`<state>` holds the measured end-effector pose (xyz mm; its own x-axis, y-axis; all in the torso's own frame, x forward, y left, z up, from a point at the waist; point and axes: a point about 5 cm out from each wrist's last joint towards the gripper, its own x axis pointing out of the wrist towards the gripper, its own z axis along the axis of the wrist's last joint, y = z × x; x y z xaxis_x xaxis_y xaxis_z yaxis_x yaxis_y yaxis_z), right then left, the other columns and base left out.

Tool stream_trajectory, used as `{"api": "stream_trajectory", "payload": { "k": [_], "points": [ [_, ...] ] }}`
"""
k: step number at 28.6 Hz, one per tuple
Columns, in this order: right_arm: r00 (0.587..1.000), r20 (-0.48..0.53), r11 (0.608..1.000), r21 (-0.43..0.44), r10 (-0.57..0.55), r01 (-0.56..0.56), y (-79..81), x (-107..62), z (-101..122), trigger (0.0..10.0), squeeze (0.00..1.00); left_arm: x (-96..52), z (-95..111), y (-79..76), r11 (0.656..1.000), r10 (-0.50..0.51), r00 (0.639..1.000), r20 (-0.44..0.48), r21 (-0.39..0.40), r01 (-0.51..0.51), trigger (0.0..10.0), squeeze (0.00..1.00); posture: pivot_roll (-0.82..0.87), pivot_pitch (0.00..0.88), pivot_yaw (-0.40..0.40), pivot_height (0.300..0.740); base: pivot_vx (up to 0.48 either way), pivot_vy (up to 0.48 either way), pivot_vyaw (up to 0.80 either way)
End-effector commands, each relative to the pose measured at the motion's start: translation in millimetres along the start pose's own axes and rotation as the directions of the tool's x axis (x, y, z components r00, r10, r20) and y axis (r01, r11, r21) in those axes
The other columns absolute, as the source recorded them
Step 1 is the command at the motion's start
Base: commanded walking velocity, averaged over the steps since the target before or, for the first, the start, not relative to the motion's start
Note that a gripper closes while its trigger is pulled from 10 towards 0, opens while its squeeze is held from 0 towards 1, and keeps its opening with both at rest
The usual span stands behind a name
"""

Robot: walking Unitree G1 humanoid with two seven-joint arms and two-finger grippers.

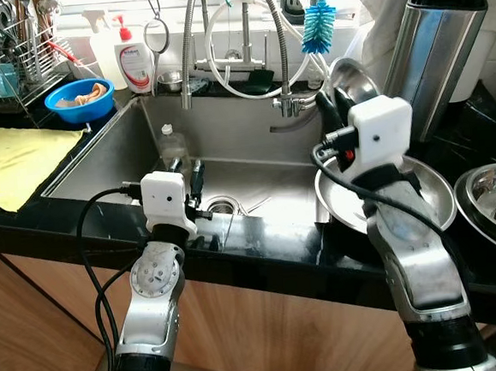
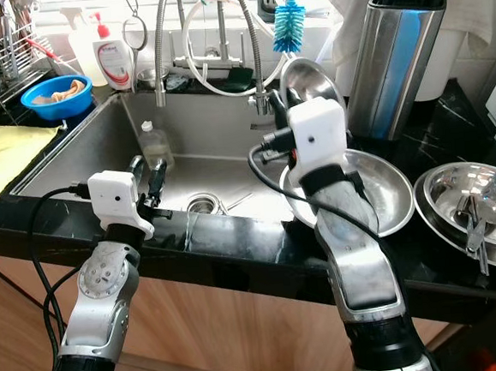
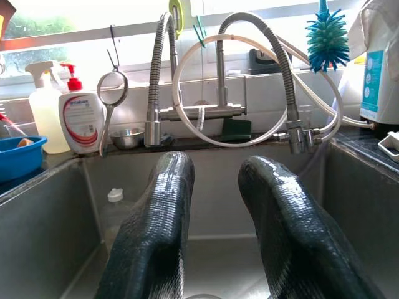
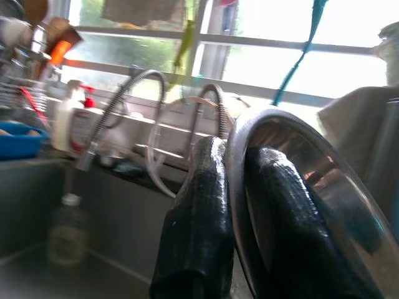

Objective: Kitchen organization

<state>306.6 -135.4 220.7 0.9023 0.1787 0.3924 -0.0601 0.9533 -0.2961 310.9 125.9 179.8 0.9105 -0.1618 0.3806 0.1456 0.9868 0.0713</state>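
Clamped on the rim of a steel bowl [image 4: 312, 187], my right gripper [image 4: 240, 205] holds it up on edge, one finger inside and one outside, above the counter right of the sink [image 1: 125, 152]. My left gripper [image 3: 215, 212] hangs over the sink, fingers apart, holding nothing. I think the bowl is light, hard and slippery when wet, so the rim is the best hold. Close by are the bent tap hoses [image 1: 281, 54], a blue brush [image 1: 317, 21], and two more bowls [image 2: 464, 203].
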Motion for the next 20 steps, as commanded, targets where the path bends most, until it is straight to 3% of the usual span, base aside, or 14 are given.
{"api": "stream_trajectory", "payload": {
  "k": [1, 9, 20],
  "points": [
    [0.998, 0.065, 0.997, -0.072, -0.019, 0.023, 0.2, -0.6, 7, 10.0, 0.00, -0.2, 7, 3.2, 1.000, 0.020, 0.999, 0.037, -0.009, -0.019, 10.0, 0.00, -0.10, 0.000, 0.038, 0.740, 0.000, 0.000, 0.00],
    [0.995, 0.048, 0.995, -0.039, -0.089, 0.091, -5.0, -12.5, -3, 10.0, 0.00, -1.5, 8, 10.4, 0.999, 0.045, 0.998, 0.047, 0.005, -0.045, 10.0, 0.00, -0.10, 0.000, 0.042, 0.740, 0.000, 0.061, 0.00],
    [0.996, 0.014, 0.996, -0.012, -0.085, 0.085, 1.9, -6.0, -7, 10.0, 0.00, -1.3, 6, 10.9, 0.999, 0.043, 0.998, 0.036, 0.010, -0.043, 10.0, 0.00, -0.10, 0.000, 0.050, 0.740, 0.000, 0.450, -0.07]
  ]
}}
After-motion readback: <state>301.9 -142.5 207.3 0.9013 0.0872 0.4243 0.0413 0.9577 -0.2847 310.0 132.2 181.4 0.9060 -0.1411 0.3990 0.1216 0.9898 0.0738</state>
